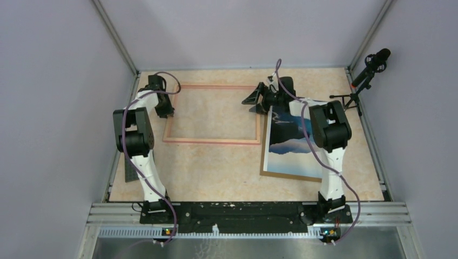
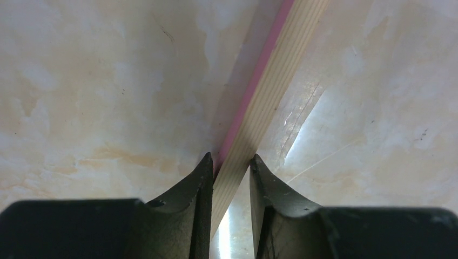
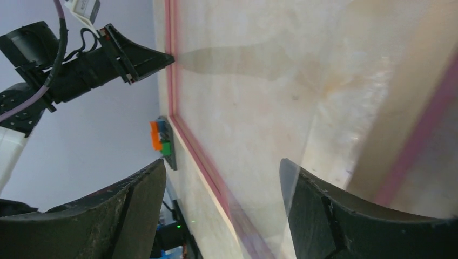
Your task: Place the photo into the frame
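The pinkish-tan frame [image 1: 211,142] lies flat in the middle of the table. My left gripper [image 1: 164,109] is at its left rail, and in the left wrist view the gripper [image 2: 229,159] is shut on that rail [image 2: 270,86], one finger on each side. The photo [image 1: 289,139], with blue sky, a dark mountain and white clouds, lies face up to the right on a brown backing board [image 1: 281,174], partly hidden by my right arm. My right gripper [image 1: 255,101] is open and empty over the frame's right end, beside the photo's far corner. In the right wrist view, that gripper [image 3: 221,167] looks along the frame [image 3: 174,81].
A microphone on a stand [image 1: 367,69] is at the back right corner. A small dark plate [image 1: 131,170] with orange and green bricks [image 3: 161,139] lies by the left wall. Grey walls close three sides.
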Robot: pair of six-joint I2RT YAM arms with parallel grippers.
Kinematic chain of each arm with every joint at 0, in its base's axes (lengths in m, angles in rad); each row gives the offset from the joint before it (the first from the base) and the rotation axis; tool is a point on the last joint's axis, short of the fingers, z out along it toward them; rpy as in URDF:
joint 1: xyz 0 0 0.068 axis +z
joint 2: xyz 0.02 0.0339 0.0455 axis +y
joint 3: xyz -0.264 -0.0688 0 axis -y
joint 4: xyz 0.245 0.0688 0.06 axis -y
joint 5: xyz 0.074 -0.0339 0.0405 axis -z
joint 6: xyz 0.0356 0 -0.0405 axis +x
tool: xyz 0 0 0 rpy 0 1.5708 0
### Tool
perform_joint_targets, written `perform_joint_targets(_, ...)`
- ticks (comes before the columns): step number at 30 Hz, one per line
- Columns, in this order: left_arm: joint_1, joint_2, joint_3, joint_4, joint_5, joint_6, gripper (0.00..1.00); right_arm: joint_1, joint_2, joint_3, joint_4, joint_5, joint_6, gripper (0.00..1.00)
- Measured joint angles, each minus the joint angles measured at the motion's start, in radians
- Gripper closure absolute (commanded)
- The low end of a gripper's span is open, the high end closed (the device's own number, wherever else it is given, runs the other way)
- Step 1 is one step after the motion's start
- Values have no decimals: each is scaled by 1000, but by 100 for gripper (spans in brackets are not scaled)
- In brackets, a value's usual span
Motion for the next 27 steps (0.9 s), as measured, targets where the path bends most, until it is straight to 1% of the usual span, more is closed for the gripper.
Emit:
perform_joint_targets(3,0,0,0,0,0,0,74,-47,-58,-4,-104,10,-101,22)
perform_joint_targets(6,0,0,0,0,1,0,72,-105,-143,-26,-212,60,-218,21)
perform_joint_targets(8,0,0,1,0,3,0,65,-135,-205,-38,-289,117,-296,22)
perform_joint_targets(11,0,-1,5,-7,5,-5,45,-154,-279,-48,-346,191,-379,28)
perform_joint_targets(14,-3,-3,4,-17,10,-8,37,-136,-307,-51,-363,230,-423,39)
perform_joint_targets(17,-9,-26,-2,-40,10,-8,28,-92,-306,-56,-382,271,-448,45)
perform_joint_targets(20,-24,-99,-27,-48,16,-5,19,-39,-300,-60,-406,304,-462,47)
perform_joint_targets(22,-42,-174,-51,-35,35,1,16,-11,-297,-60,-417,325,-467,45)
perform_joint_targets(23,-53,-216,-62,-31,55,2,15,-1,-296,-60,-423,332,-468,42)
perform_joint_targets(27,-109,-340,-69,13,185,5,12,6,-297,-60,-457,392,-486,21)
